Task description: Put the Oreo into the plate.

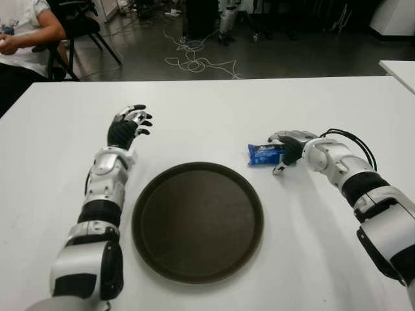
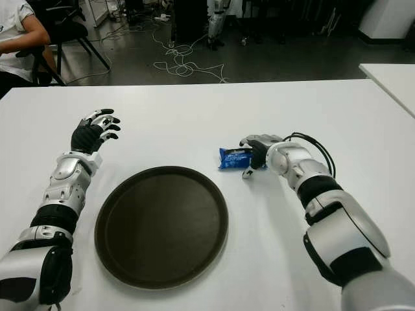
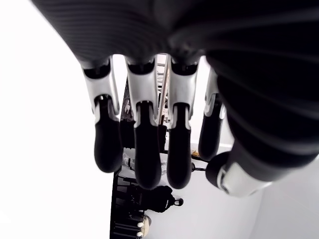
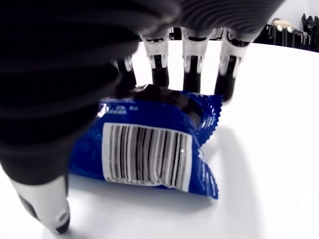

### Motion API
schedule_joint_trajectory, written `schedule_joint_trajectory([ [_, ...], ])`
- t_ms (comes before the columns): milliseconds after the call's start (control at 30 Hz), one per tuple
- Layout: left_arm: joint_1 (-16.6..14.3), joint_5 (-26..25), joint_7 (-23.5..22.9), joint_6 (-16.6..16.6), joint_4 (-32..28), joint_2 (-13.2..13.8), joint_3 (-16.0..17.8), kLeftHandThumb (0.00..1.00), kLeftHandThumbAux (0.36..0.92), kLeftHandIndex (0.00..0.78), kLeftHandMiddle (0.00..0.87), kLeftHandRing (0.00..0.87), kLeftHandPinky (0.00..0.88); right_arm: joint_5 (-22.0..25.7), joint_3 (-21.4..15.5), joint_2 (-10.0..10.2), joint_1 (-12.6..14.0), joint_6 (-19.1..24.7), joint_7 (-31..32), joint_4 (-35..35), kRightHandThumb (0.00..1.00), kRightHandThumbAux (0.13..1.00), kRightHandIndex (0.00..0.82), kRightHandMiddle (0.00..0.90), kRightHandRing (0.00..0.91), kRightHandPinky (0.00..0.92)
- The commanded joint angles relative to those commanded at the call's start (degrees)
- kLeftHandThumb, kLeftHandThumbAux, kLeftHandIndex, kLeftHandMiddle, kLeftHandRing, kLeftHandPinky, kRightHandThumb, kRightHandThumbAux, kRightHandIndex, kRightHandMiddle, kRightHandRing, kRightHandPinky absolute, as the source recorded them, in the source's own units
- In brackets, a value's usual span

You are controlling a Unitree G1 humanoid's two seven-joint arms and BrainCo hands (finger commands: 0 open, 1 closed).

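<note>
Round dark-brown plate [image 1: 198, 223] sits nearest, bare, well apart from the right hand's fingertips. Small blue foil Oreo packet [image 1: 264, 154] lies on the white table [image 1: 214, 110], the right hand [image 1: 290, 150] draped over it, fingers [image 4: 192, 82] past its far edge, thumb not yet closed. Slippery wrapper could squirt out if squeezed unevenly. Left hand [image 1: 130, 126] hovers spread, empty.
</note>
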Motion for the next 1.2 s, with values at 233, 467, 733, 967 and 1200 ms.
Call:
schedule_joint_trajectory([
  [233,0.1,0.1,-0.1,-0.2,-0.3,0.0,-0.4,0.817,0.689,0.352,0.503,0.512,0.567,0.3,-0.3,0.2,0.1,0.9,-0.3,0.2,0.002,0.629,0.319,0.319,0.326,0.304],
  [467,0.3,-0.2,-0.3,-0.2,-0.6,-0.2,-0.4,0.819,0.688,0.355,0.504,0.508,0.56,0.1,-0.2,0.2,0.4,1.3,-1.2,0.1,0.0,0.558,0.313,0.322,0.326,0.275],
  [733,0.3,-0.1,-0.3,-0.3,-0.7,-0.1,-0.4,0.818,0.689,0.352,0.506,0.518,0.576,0.2,-0.3,0.1,0.7,1.6,-1.9,-0.9,0.0,0.511,0.316,0.326,0.324,0.251],
  [967,0.5,-0.2,-0.2,0.2,-1.0,-0.1,-0.4,0.817,0.69,0.353,0.499,0.502,0.558,0.0,-0.2,0.0,1.0,1.4,-3.3,-1.3,0.0,0.449,0.291,0.312,0.304,0.227],
  [1200,0.7,-0.1,0.2,0.6,-1.6,-0.2,-0.4,0.818,0.69,0.354,0.502,0.519,0.582,0.1,-0.2,-0.2,1.3,1.0,-4.2,-1.9,0.0,0.446,0.277,0.306,0.309,0.253],
])
